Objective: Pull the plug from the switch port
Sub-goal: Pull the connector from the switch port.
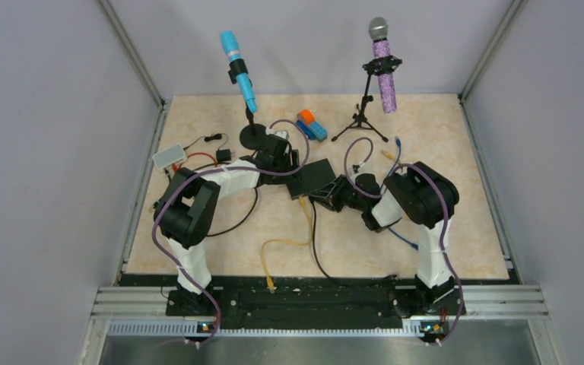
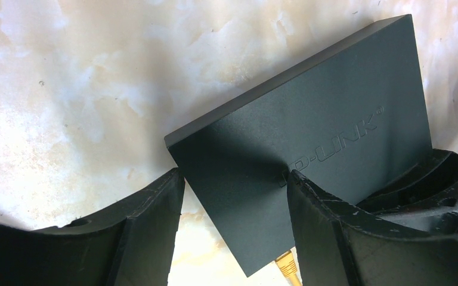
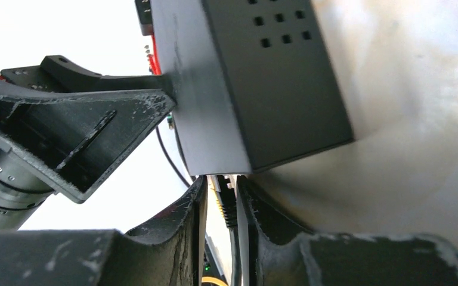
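Left end effector [image 2: 235,176] stands at a middling width across one corner of the switch [image 2: 310,107] and holds it. One finger [image 2: 155,223] meets the box's edge and the other lies against its logo face. My right wrist camera shows that same grip from the far side, with a finger pressed flat to the switch's wall beside a vented face.

From above, the switch sits near the middle of the table [image 1: 441,144], between my two arms. A blue mic [image 1: 237,68] and a purple mic [image 1: 382,65] stand on their stands well behind it.

My right end effector [image 3: 222,186] is narrow, its fingers on either side of the black plug [image 3: 230,205], not yet closed on it. The plug is seated in the port [image 3: 226,177], on the edge of the switch that faces my right wrist. A yellow cable [image 3: 217,195] runs just beside the plug there. The gap is too tight and dark for me to say whether my fingers stand around that cable as well. In the overhead view the yellow cable trails from the switch toward the near edge of the table, with a black cable curving alongside it.
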Robot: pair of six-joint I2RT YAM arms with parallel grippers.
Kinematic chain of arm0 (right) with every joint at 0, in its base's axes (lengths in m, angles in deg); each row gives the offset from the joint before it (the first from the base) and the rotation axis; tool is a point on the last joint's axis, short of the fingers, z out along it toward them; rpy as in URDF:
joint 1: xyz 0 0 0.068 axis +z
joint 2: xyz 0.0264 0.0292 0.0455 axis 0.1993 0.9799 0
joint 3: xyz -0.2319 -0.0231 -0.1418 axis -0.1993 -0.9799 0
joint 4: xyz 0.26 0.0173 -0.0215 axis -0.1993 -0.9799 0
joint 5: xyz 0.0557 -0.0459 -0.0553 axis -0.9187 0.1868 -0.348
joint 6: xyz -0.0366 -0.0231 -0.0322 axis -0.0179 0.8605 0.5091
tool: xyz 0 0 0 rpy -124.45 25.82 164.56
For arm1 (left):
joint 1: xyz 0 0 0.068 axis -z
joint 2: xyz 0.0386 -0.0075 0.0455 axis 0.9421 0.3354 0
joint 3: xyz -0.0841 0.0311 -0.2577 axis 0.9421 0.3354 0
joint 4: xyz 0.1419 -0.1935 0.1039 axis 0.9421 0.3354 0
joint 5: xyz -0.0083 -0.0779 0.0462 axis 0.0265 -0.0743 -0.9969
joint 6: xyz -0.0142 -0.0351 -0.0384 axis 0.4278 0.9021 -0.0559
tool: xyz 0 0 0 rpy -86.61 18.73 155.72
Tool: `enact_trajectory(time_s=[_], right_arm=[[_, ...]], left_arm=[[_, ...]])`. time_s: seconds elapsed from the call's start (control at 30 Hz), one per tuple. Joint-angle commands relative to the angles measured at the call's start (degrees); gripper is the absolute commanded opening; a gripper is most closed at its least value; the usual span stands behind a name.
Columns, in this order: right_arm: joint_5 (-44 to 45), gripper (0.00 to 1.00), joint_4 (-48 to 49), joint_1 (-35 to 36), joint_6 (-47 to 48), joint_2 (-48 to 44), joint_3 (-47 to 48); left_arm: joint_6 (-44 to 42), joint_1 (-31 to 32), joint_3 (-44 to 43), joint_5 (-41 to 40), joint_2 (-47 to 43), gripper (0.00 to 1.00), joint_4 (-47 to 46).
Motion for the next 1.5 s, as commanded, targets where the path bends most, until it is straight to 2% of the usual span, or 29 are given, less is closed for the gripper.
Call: enact_trajectory(time_s=[0.0,0.1,0.27,0.63,0.97,1.17,1.47], right_arm=[[2.08,0.21,-0.66,0.43,1.68,-0.55,-1.34],[2.06,0.21,-0.95,0.43,2.05,-1.12,-1.80],[1.80,0.30,-1.05,0.42,1.95,-0.97,-1.00],[1.89,0.30,-2.98,0.43,2.38,0.71,2.24],[2.05,0.21,-3.52,0.38,3.25,-0.36,0.81],[1.67,0.31,-3.66,0.41,3.50,-0.60,0.92],[1.04,0.30,-3.81,0.04,3.14,1.60,3.84]], left_arm=[[-2.09,0.28,1.97,-0.91,-0.38,0.67,4.49],[-2.09,0.21,1.97,-0.83,-0.29,0.67,4.51],[-2.18,0.24,2.04,-0.80,-0.59,0.67,4.49],[-2.36,0.25,1.96,-0.58,-0.94,0.67,4.59],[-2.10,0.20,2.65,-0.41,-0.97,0.67,3.78],[-2.09,0.30,2.75,-0.36,-1.02,0.67,3.70],[-2.36,0.24,2.77,1.81,-1.20,0.67,3.71]])
